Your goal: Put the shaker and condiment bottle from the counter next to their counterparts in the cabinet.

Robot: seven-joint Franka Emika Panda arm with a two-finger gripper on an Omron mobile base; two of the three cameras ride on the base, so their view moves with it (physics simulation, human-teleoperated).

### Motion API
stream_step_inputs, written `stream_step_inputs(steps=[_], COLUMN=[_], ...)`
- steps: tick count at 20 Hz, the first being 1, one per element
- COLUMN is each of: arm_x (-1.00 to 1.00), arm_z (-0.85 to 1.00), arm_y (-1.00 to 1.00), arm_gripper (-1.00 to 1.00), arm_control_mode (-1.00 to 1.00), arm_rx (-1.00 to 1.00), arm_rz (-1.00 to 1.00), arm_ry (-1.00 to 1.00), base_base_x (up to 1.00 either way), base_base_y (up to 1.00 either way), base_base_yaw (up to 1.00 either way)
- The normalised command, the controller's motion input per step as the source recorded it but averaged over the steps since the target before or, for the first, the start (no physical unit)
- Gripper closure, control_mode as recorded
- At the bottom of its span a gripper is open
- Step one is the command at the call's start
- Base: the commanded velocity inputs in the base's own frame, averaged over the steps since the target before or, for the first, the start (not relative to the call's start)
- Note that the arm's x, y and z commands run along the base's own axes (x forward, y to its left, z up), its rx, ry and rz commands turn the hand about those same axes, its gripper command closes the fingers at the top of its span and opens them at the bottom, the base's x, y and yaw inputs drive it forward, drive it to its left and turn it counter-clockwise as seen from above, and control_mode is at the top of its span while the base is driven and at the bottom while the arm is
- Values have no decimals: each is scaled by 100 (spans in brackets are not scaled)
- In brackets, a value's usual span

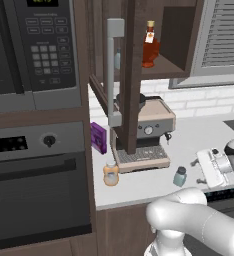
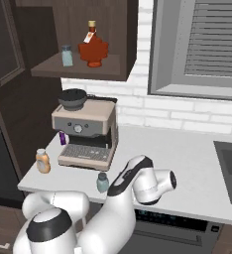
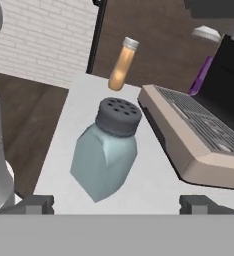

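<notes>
The shaker [image 3: 105, 155] stands upright on the tabletop [image 3: 154, 187], just beside the espresso machine [image 3: 199, 140], ahead of the spread fingers of the claw [image 3: 116, 204], untouched. Closing off-centre could tip it against the machine.

Left base view: from behind the arm's left, looking forward and down over the counter [image 1: 139, 187], with the microwave [image 1: 34, 50] close at left. Right base view: from behind the arm's right, facing the same counter [image 2: 177, 149] and window [image 2: 207, 44]. Both share the coffee machine [image 1: 144, 132] and open cabinet [image 2: 78, 67]. Hand view: close, low along the counter toward the shaker [image 3: 106, 150].
</notes>
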Motion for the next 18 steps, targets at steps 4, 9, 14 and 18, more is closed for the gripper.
stream_step_inputs(steps=[4,9,14,18], arm_x=[1,0,5,5], arm_z=[-15,-3,0,-2], arm_y=[18,18,14,13], arm_gripper=[-100,-100,-100,-100], arm_control_mode=[-100,-100,-100,-100], arm_rx=[0,0,0,0], arm_rz=[0,0,0,0], arm_ry=[0,0,1,1], base_base_x=[0,0,0,0], base_base_y=[0,0,0,0], base_base_yaw=[0,0,0,0])
